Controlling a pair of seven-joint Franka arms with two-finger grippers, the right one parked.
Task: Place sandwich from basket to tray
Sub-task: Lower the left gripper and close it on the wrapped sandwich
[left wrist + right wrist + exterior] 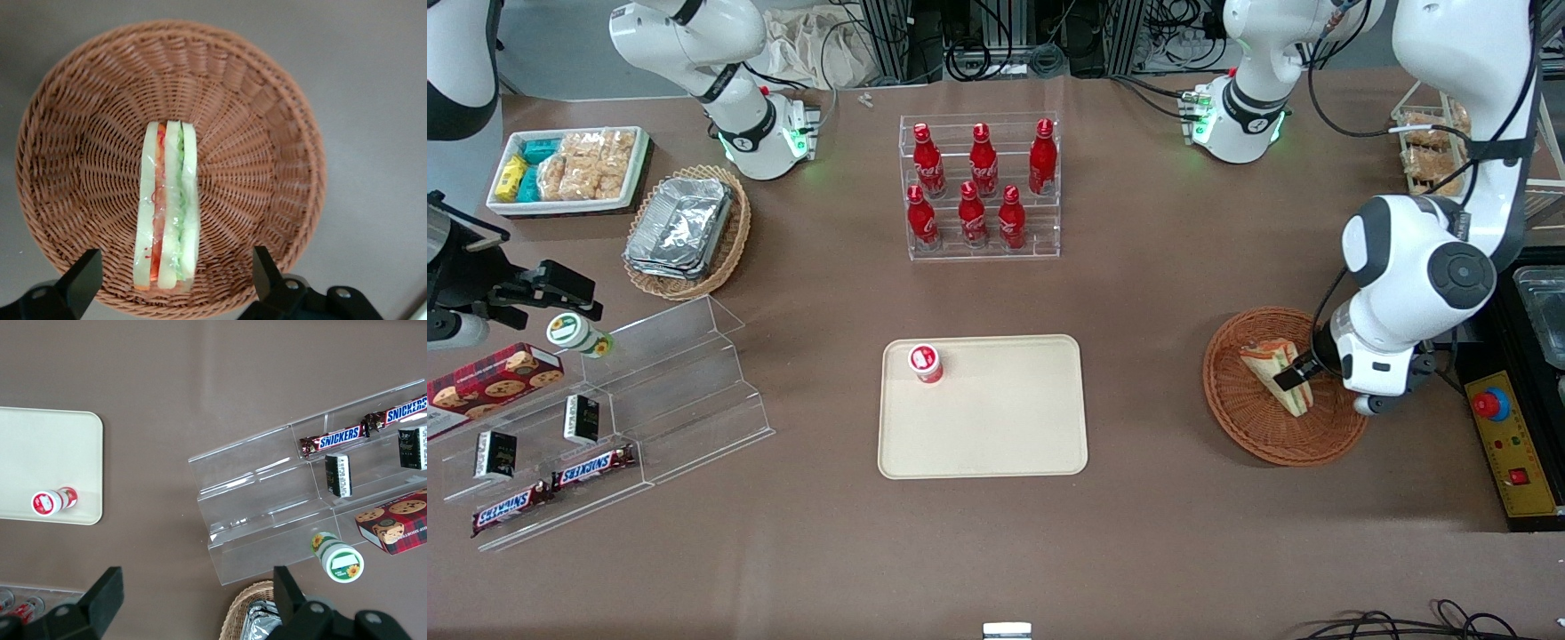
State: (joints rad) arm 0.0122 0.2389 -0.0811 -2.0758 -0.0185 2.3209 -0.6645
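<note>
The sandwich (167, 207) lies inside the basket (73, 133), resting on one flat face so its cut side faces up, showing pale bread with an orange-pink layer and a green layer between the slices. In the wrist view it sits near the middle of the woven floor, reaching toward the basket wall nearest the end effector.

The end effector (170, 277) hangs directly above the sandwich with its two black fingers (263, 270) spread wide, one on each side of the wedge and clear of it; nothing is held between them. In the front view the end effector (1303, 369) sits over the part of the basket (1249, 427) toward the working arm's end of the bench, with the sandwich (1272, 369) just beside and below it.

The tray (996, 427) lies flat on the bench (1156, 533), well apart from the end effector toward the parked arm's end. A small red-and-white cup (926, 363) stands on one corner of the tray. Farther from the front camera than the tray, a clear rack of red bottles (978, 187) stands upright. A tiered clear shelf with candy bars (560, 476) lies still further toward the parked arm's end.
</note>
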